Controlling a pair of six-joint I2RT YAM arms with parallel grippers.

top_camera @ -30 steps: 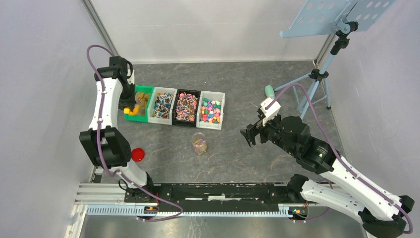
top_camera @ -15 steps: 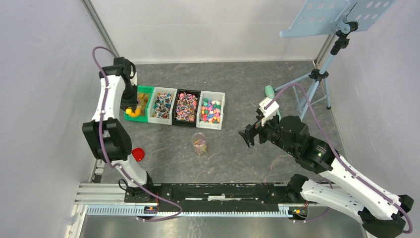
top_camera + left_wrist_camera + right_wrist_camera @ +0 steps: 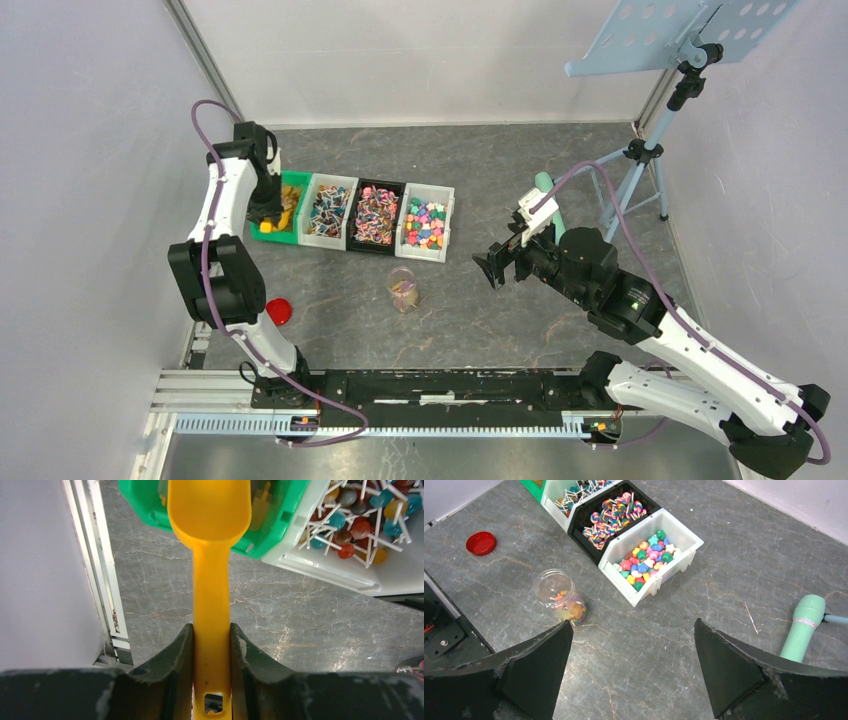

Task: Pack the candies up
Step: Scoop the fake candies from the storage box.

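The candies (image 3: 646,557), tiny pink, green, yellow and blue lumps, fill the end white bin (image 3: 659,582), with some in the jar (image 3: 559,597) nearby, the right gripper (image 3: 632,625) spread wide above, and the left gripper (image 3: 211,635) clamping an orange scoop (image 3: 210,510) at the green bin (image 3: 280,525).

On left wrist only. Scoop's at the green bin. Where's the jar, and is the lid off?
Observer: The jar stands open just in front of the rightmost white bin. The red lid lies apart, off to the jar's left.
Operator: Anything in it?
Observer: The right wrist view shows a few candies at its bottom.
Operator: Right arm?
Observer: The right gripper hovers to the right of the jar, jaws wide open, holding nothing.
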